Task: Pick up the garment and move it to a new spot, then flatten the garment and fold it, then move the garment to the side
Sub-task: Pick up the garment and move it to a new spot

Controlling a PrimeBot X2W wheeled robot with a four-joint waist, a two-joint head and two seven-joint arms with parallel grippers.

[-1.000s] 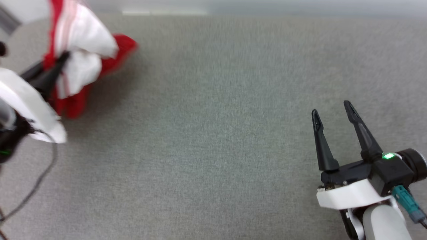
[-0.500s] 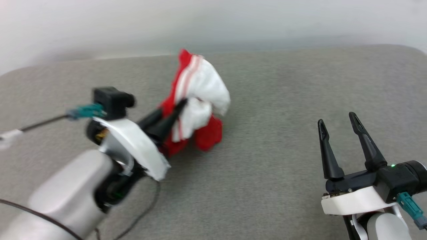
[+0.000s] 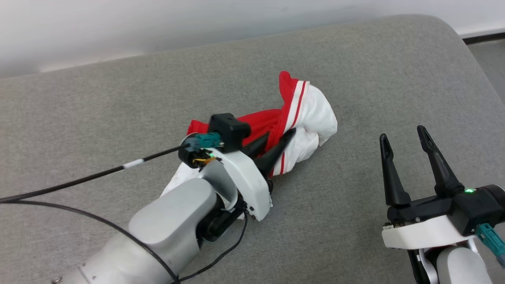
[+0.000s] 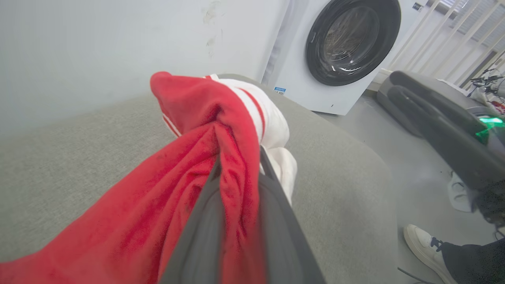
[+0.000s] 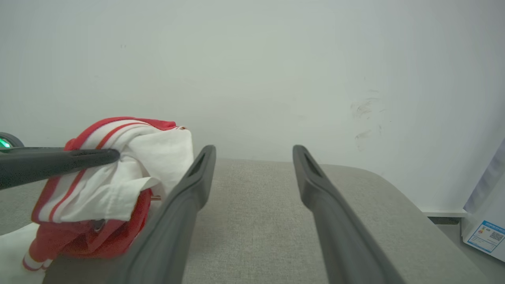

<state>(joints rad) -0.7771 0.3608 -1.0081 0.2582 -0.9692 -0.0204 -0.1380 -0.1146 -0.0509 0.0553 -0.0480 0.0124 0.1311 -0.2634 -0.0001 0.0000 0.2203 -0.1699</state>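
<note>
Garment (image 3: 315, 114) sits bunched mid-cushion (image 3: 118, 98), pinched in left gripper's (image 3: 281, 136) closed jaws. Right gripper (image 3: 410, 157) waits at its four o'clock, spread wide, empty. Soft, light, floppy: best grabbed by a hem or sleeve edge, I'd say.

Bare cushion (image 3: 367, 86) beside bunched garment (image 3: 313, 118)

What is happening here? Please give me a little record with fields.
surface: grey padded surface
garment: red and white, bunched up, not yet flattened
left jaws: shut on the garment's red cloth
right jaws: open, empty, apart from the garment
background: white washing machine; a person's shoe on the floor
</note>
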